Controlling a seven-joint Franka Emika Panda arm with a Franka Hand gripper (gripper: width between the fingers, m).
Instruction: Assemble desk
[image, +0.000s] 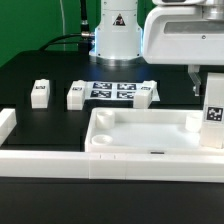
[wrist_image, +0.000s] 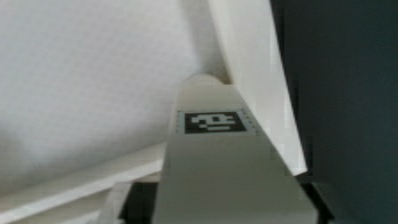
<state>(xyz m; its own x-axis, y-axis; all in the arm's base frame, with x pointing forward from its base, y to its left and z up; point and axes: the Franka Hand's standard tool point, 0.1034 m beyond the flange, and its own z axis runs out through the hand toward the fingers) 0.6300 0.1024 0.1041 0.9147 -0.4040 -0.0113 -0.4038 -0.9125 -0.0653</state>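
Pincer (image: 209, 92) under my remote control clamped on a tagged white leg (image: 213, 115), leg upright at the rimmed desk panel's (image: 130, 135) corner on the exterior view's right

— Any words or numbers to read?
— None. There are only black-and-white square code tags: one on the first leg (image: 40, 92), at the exterior view's left, one on the second leg (image: 76, 96) beside it, and several on the marker board (image: 118, 91).
— And the upright leg (image: 213, 108)?
— It has tags on more than one side. The wrist view shows one close (wrist_image: 222, 165), as a pixel pattern with no letters.
— The robot base (image: 117, 35)?
— It carries a dark triangle sign, too blurred to read.
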